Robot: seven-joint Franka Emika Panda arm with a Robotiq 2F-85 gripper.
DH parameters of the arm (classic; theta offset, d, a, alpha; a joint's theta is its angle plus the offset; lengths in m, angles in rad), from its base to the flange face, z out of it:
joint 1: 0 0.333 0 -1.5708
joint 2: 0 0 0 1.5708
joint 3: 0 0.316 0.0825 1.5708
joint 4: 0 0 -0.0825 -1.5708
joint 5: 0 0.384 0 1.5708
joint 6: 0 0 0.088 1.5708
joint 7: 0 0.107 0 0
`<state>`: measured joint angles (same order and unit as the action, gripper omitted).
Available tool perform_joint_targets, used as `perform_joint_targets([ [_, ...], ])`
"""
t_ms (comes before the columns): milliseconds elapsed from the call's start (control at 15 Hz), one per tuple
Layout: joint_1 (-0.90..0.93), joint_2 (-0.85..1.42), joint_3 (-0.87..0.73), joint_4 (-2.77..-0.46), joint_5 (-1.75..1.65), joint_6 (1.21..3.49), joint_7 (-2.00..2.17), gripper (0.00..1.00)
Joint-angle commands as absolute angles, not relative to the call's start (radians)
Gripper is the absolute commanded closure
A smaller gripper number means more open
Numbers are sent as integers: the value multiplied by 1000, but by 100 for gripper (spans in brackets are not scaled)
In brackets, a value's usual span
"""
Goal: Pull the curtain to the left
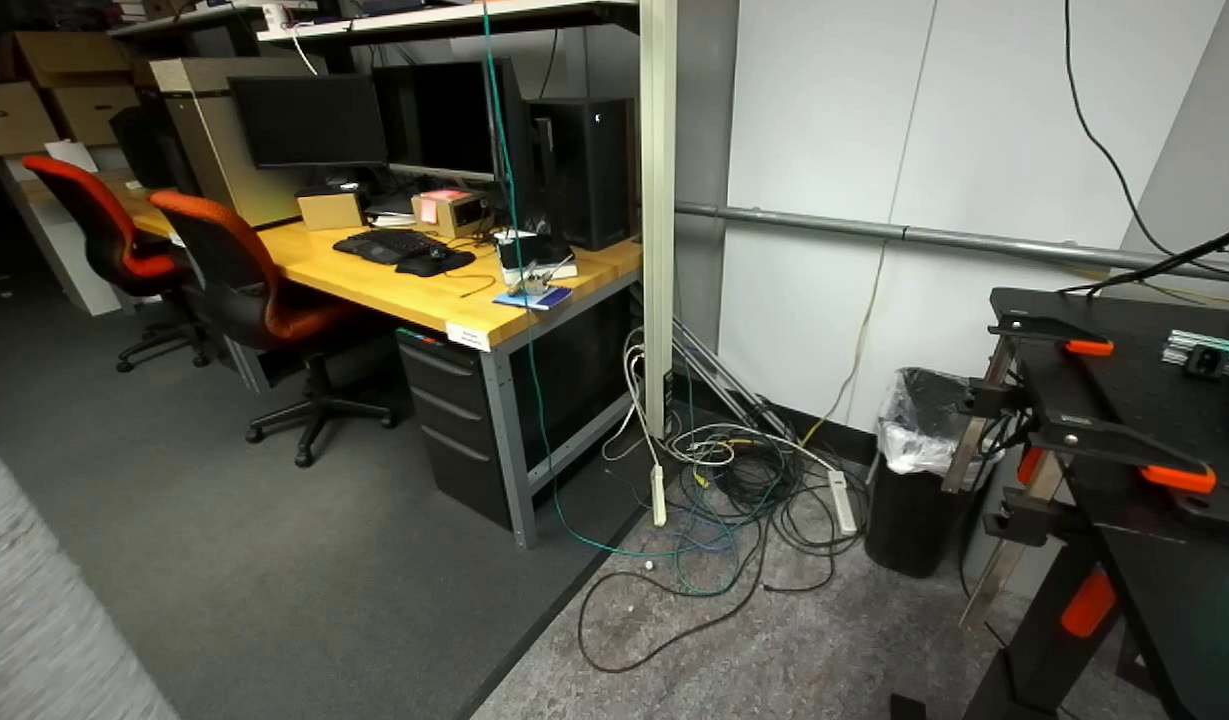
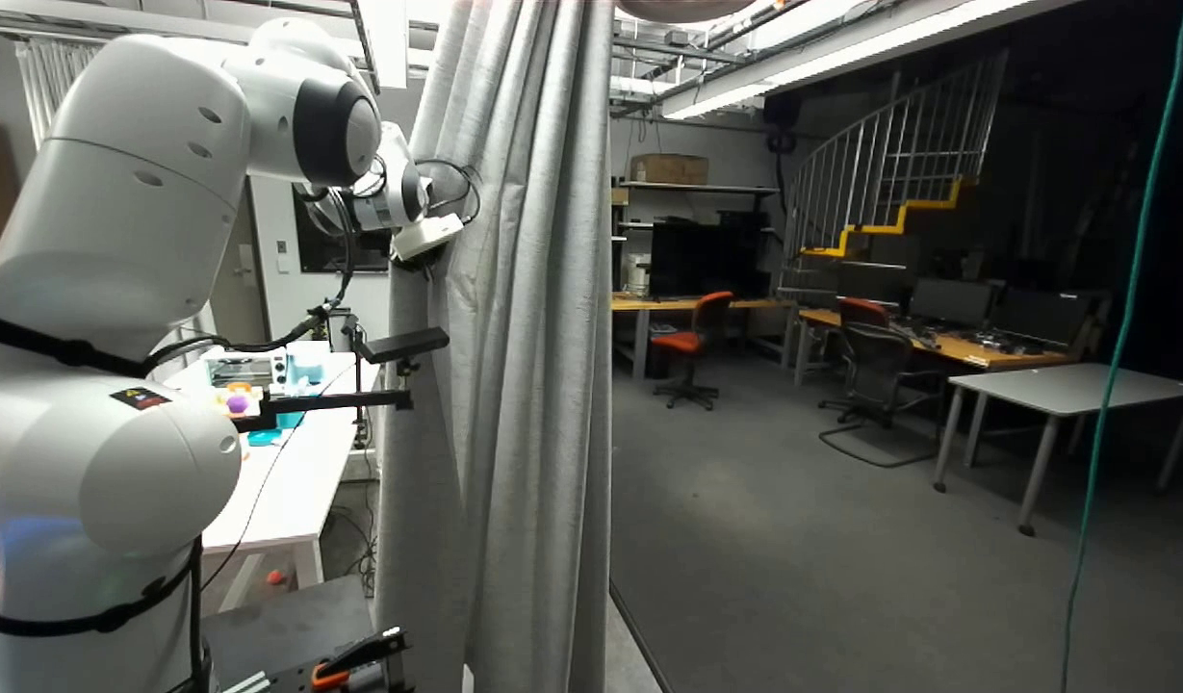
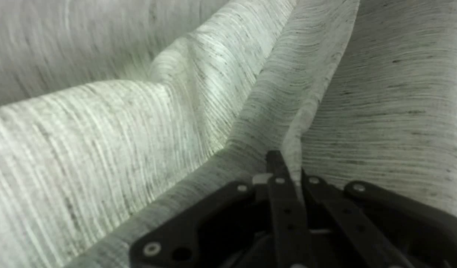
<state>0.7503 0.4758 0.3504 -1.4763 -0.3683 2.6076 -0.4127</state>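
Wide grey floor [image 2: 774,539] across this room, dim toward the far side, and in an exterior view it meets paler, mottled flooring [image 1: 774,655] along a black strip [image 1: 560,610], a white wall [image 1: 804,330] rising beyond. Now the big one: the curtain [image 2: 552,385], deep folds running from the top of an exterior view to the bottom, with the arm [image 2: 148,221] on one side and a broad sweep of floor on the other. The floor-side edge drops nearly straight, and from there the floor runs on toward an orange chair [image 2: 682,340] and a staircase [image 2: 928,204]. Tighter on the arm's side: it bends over toward the curtain, its wrist [image 2: 394,192] overlapping the folds, a white bench [image 2: 302,491] set behind. In an exterior view, look, a wooden bench [image 1: 414,292] carrying monitors [image 1: 309,120], a black bench [image 1: 1174,570] with clamps [image 1: 1114,442] along its edge, a bin [image 1: 909,525] close by the black one, and cables [image 1: 759,475] sprawled between bin and wooden bench; a streaky grey strip [image 1: 34,600] fills the lower left corner there, and whether that is curtain you can't tell. Down to the smallest, and the wrist view alone gives it: the gripper [image 3: 290,167], closed right up, a narrow ridge of curtain pinched in it, creases fanning away around. Seen from outside, the grip is too small to make out.
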Motion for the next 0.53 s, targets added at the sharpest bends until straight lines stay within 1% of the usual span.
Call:
perform_joint_targets([
  [0,834,560,313,-1455,-419,2535,-338,99],
  [467,885,563,262,-1432,-447,2496,-253,99],
])
